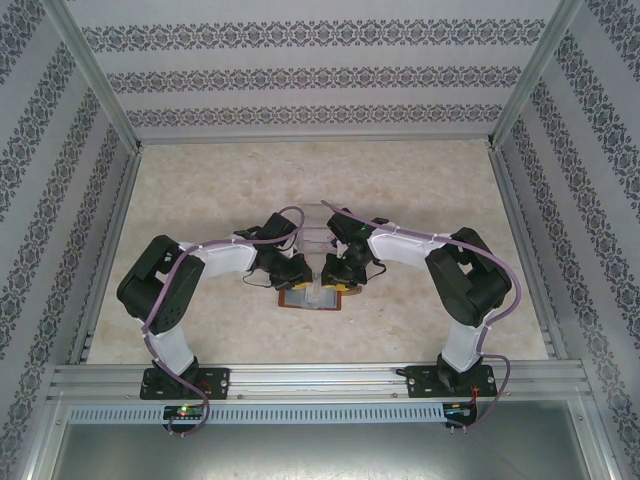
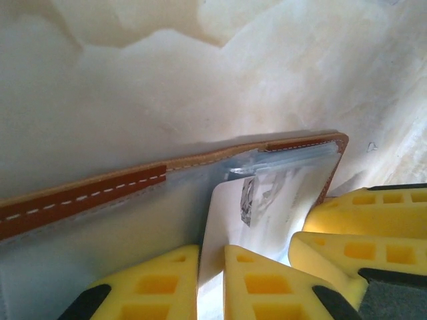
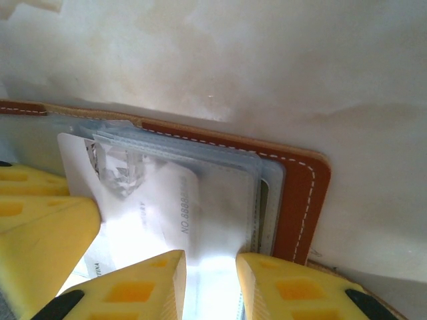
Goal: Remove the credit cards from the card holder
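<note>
The card holder (image 1: 300, 299) lies open on the table between both arms, brown leather edge (image 2: 80, 197) with grey-blue clear pockets (image 3: 267, 193). A white credit card (image 2: 267, 200) with grey print sticks partly out of a pocket. My left gripper (image 2: 211, 257) has its yellow fingers closing on that card's near edge. In the right wrist view the same card (image 3: 153, 193) shows under the clear pocket. My right gripper (image 3: 208, 263) stands with its fingers apart, tips down on the pocket side of the card holder, nothing pinched between them. In the top view the left gripper (image 1: 298, 272) and right gripper (image 1: 338, 274) meet over it.
A clear acrylic rack (image 1: 318, 235) stands just behind the card holder, between the two wrists. The right gripper's yellow fingers (image 2: 360, 233) crowd the left wrist view's right side. Patterned walls and metal rails (image 1: 130, 200) bound the pale marbled table (image 1: 200, 190).
</note>
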{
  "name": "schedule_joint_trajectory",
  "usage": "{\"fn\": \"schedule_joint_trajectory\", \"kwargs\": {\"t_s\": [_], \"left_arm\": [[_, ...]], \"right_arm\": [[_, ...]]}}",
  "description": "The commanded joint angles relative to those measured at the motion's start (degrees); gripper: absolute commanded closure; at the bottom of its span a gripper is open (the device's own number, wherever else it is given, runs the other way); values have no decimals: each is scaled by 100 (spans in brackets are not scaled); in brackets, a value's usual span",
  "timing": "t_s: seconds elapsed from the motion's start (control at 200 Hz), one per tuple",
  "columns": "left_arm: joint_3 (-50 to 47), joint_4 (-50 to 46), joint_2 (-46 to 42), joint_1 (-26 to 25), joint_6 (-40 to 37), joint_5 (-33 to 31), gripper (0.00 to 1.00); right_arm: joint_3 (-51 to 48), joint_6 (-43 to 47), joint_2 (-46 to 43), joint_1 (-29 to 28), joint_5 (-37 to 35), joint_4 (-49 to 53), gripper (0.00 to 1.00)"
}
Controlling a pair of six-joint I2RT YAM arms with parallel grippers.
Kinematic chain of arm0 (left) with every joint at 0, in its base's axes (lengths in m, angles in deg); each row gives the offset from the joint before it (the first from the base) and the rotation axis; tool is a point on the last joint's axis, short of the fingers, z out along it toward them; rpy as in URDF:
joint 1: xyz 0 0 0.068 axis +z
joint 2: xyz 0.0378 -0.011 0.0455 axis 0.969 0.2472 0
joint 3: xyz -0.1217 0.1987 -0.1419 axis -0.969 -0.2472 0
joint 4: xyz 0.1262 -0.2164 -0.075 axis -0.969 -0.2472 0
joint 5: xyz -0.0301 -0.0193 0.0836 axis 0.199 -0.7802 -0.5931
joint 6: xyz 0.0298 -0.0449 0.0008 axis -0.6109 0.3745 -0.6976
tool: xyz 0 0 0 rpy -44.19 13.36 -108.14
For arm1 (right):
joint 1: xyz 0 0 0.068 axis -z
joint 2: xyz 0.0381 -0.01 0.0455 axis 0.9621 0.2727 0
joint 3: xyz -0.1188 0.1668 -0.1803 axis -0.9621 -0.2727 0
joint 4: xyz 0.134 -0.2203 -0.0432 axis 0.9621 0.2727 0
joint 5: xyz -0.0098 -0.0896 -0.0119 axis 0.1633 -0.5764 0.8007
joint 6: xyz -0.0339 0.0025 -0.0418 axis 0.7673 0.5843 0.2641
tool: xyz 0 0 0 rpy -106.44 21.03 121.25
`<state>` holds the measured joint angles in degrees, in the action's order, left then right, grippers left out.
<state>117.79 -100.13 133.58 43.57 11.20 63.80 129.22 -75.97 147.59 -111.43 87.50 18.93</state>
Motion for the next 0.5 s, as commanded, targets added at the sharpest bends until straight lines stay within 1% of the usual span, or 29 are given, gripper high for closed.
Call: {"fn": "schedule_joint_trajectory", "kwargs": {"t_s": [0.0,0.2,0.495], "left_arm": [[-49,-366,-286,44,-164,-302,85],[-6,-874,-619,65,-376,-592,87],[136,-1234,-932,70,-583,-669,90]], "right_arm": [[-73,95,314,-10,-248,233,69],[-35,117,309,-16,-258,260,69],[-19,120,187,2,-279,282,69]]}}
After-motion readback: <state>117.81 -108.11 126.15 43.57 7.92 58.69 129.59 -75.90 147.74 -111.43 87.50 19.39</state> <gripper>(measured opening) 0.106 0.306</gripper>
